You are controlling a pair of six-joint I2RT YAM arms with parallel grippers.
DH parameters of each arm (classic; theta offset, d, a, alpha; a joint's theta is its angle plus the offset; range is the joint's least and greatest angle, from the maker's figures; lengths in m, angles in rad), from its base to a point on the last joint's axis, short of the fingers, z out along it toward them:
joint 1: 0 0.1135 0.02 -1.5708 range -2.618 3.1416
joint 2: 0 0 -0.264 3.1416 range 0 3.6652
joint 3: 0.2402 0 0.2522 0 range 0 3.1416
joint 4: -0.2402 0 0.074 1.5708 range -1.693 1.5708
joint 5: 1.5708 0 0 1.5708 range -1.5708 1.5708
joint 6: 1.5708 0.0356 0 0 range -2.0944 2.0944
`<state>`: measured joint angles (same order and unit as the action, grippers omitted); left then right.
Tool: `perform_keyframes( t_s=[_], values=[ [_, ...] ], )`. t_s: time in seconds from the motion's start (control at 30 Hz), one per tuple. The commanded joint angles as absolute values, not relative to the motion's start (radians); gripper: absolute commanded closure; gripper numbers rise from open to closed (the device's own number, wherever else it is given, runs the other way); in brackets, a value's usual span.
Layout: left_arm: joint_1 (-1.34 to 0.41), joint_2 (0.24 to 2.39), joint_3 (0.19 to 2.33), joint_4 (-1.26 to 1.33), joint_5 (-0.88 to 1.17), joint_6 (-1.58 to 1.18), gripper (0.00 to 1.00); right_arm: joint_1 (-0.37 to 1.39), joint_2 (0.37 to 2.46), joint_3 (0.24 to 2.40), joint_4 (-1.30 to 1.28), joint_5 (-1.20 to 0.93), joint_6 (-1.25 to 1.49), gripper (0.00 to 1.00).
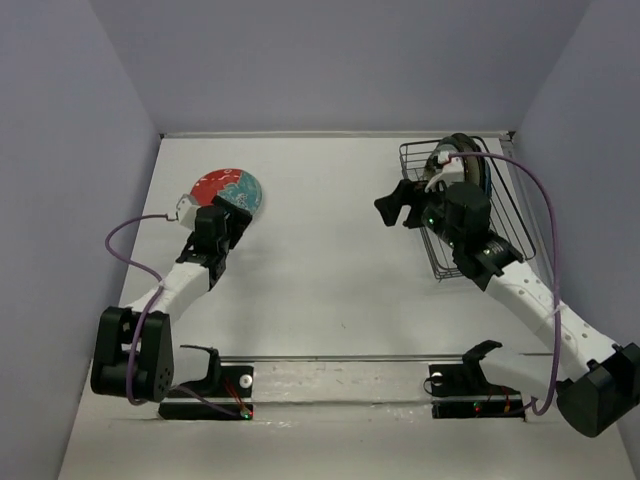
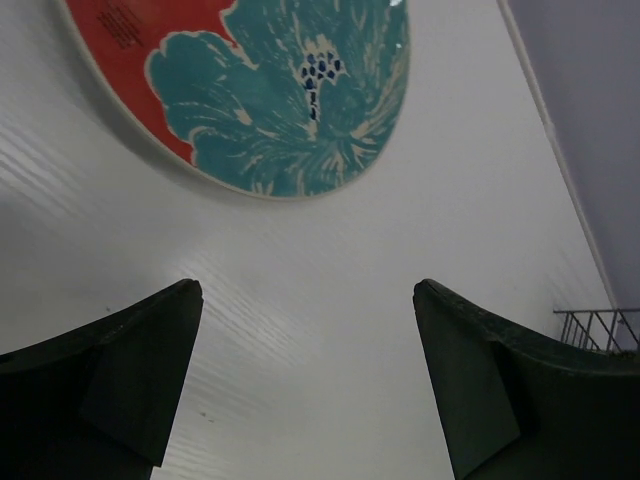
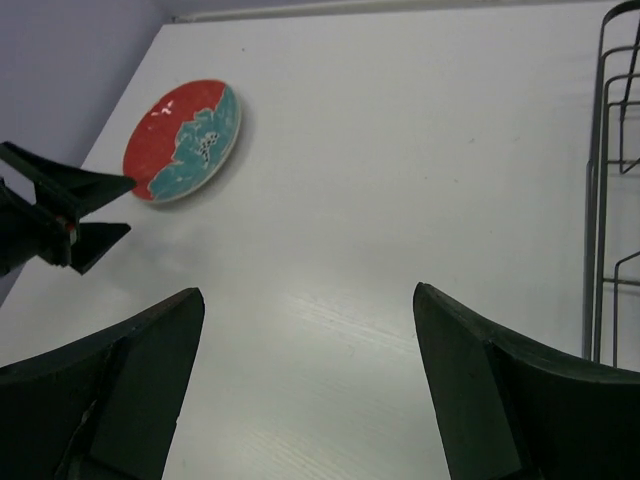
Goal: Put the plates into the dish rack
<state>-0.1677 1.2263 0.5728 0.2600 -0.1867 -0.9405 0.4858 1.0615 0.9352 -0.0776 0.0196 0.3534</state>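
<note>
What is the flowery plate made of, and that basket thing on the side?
The flowery plate looks like glazed ceramic: smooth, with a painted red-and-teal flower and small bright glints, though hard plastic is possible. The dish rack looks like dark metal wire: thin, stiff bars with gaps between.

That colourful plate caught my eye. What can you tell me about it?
The plate is round and glossy like glazed ceramic, part red, part a big teal flower with a dark-dotted centre, with a pale rim. It lies flat, face up, far left on the white table. Only the table touches it; the open left gripper points at its near edge.
</note>
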Motion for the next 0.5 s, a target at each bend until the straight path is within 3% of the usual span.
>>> perform_keyframes(
  t_s=[0.0, 0.47],
  values=[
    [-0.097, 1.327, 0.594, 0.35, -0.293, -1.019, 0.03, 0.503, 1.012, 0.89, -0.015, -0.101, 0.399, 0.09],
    [0.023, 1.611, 0.687, 0.445, -0.348, -1.081, 0.11, 0.503, 0.979, 0.848, -0.011, -0.184, 0.413, 0.09]
  ],
)
